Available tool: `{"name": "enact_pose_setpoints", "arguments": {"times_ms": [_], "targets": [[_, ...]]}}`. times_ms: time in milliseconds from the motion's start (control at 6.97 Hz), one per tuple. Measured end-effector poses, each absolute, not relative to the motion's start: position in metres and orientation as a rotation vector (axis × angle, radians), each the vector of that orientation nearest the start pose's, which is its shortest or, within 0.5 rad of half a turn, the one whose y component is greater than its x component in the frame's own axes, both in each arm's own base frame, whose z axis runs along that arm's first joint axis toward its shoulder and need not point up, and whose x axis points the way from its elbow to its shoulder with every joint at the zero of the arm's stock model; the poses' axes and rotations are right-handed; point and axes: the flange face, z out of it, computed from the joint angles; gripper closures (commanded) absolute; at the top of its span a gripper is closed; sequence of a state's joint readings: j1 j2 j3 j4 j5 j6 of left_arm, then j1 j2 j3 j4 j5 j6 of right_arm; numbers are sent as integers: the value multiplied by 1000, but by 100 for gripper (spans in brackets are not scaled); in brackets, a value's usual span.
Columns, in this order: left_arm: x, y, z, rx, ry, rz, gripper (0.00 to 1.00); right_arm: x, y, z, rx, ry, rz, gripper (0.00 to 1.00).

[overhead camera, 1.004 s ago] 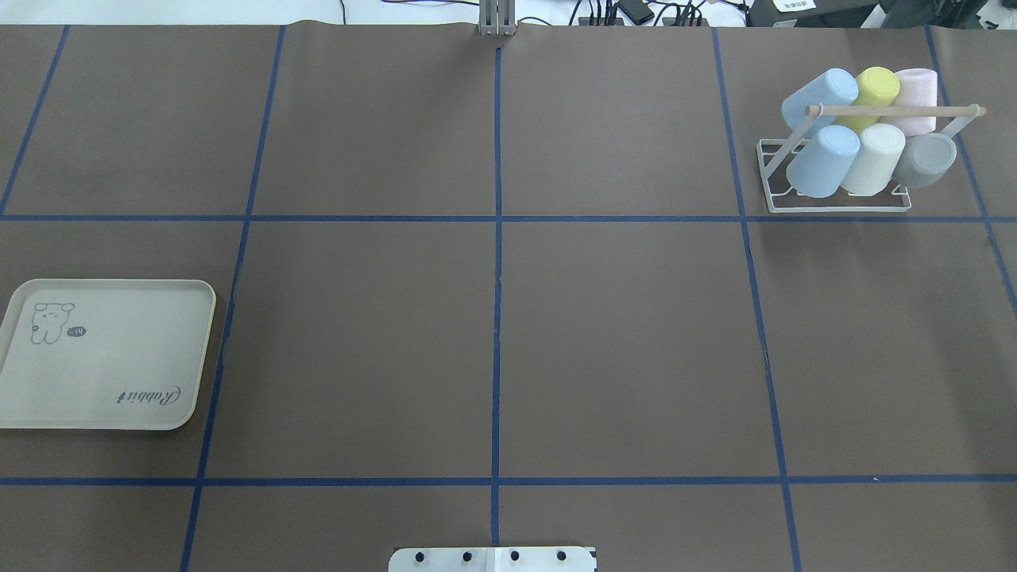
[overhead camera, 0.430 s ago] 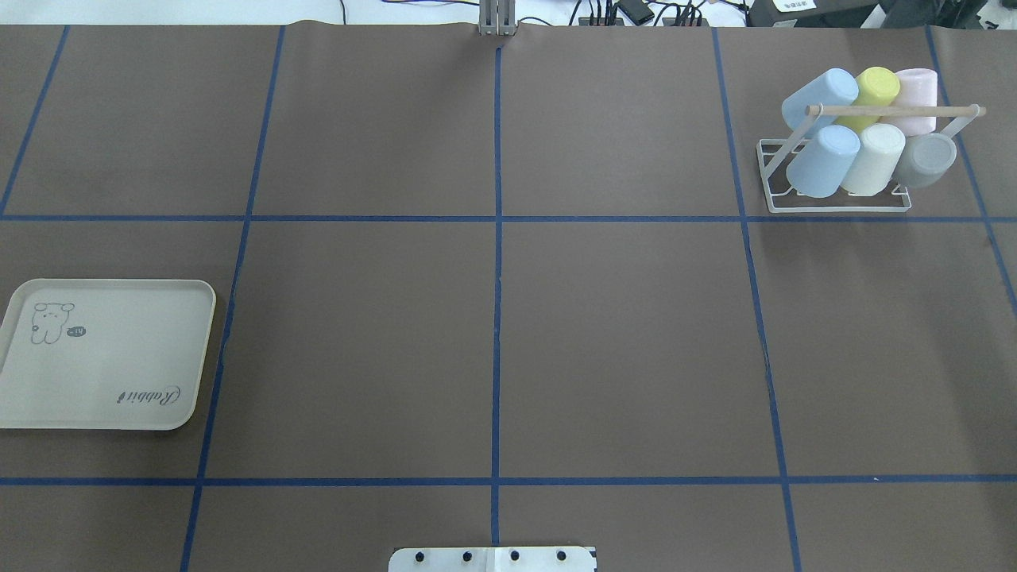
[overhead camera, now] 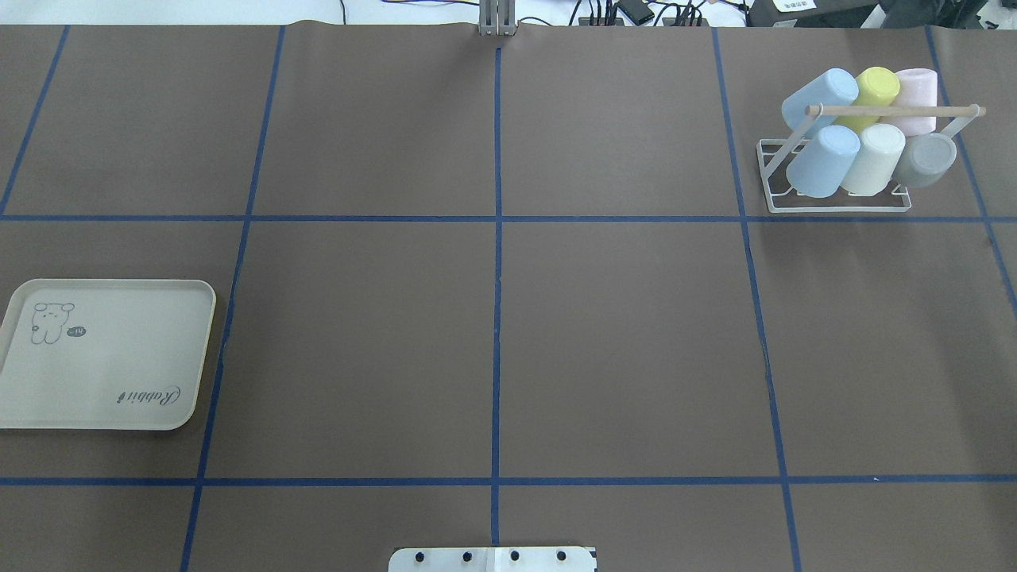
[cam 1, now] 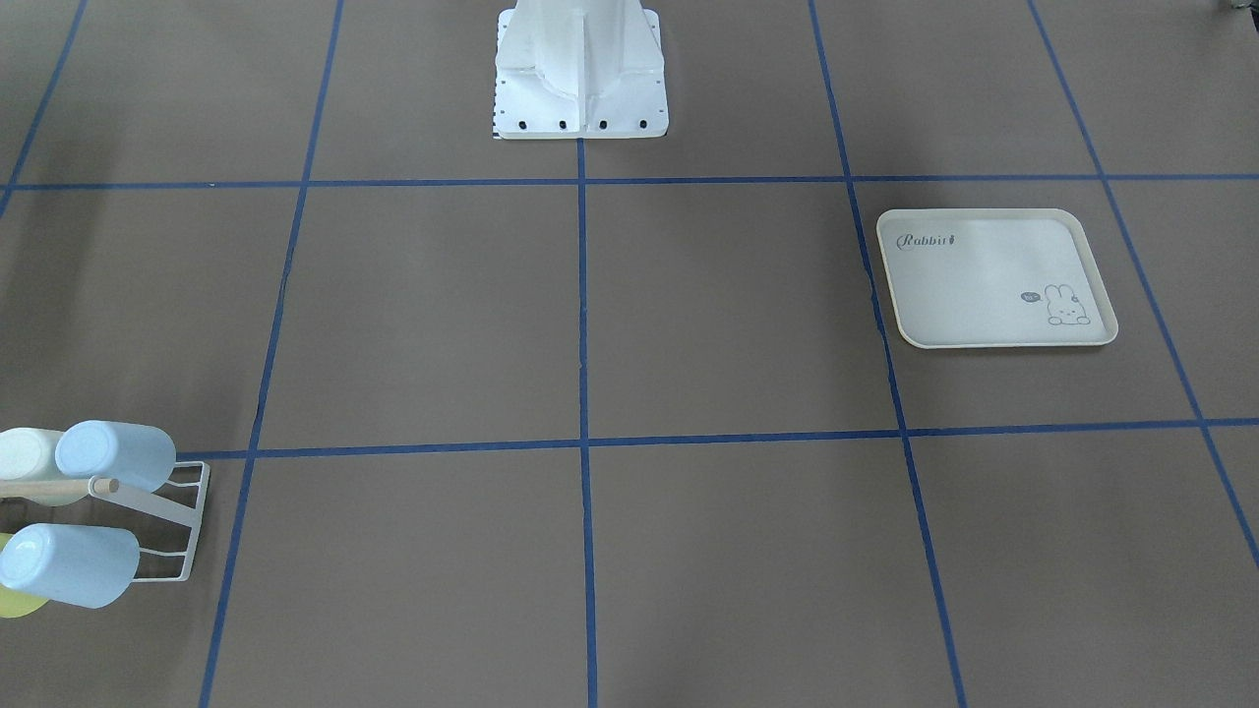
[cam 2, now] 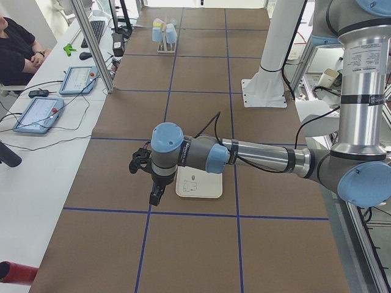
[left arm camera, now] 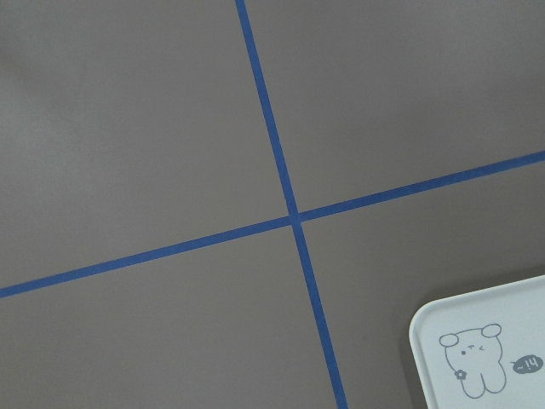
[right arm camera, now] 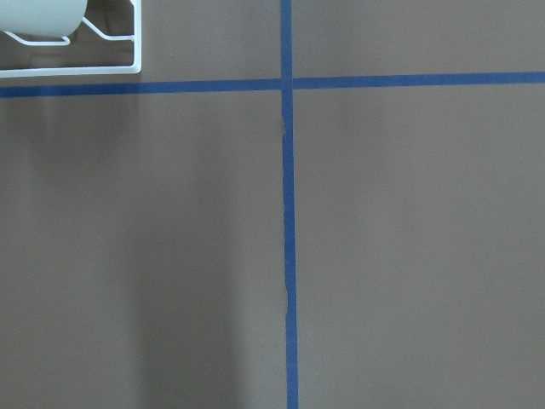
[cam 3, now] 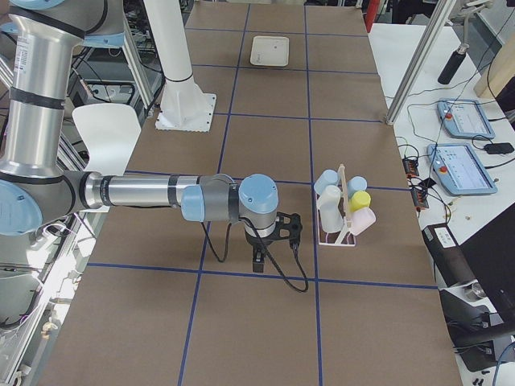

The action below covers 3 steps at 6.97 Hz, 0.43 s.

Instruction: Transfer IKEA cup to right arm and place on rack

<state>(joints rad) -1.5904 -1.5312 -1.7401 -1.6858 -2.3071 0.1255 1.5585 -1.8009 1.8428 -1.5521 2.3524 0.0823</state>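
rack [overhead camera: 838, 208] — six cups [overhead camera: 874, 159] on it | left gripper [cam 2: 156, 196], right gripper [cam 3: 257, 259] — opening can't be told, no cup seen held | task likely done

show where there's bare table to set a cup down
The middle of the brown tape-gridded table is bare, between the cream rabbit-printed tray at the left edge and the white wire rack at the far right corner. The tray is empty too. Crowded: the rack, filled by six pastel cups.
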Motion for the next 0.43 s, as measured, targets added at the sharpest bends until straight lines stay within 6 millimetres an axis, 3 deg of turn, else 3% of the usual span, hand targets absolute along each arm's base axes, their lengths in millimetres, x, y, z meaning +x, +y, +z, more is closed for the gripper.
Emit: {"name": "enact_pose_setpoints", "arguments": {"times_ms": [430], "targets": [[-76,-489,581,297,712,195,0,58,-400,624,21,-787,44,0]]}}
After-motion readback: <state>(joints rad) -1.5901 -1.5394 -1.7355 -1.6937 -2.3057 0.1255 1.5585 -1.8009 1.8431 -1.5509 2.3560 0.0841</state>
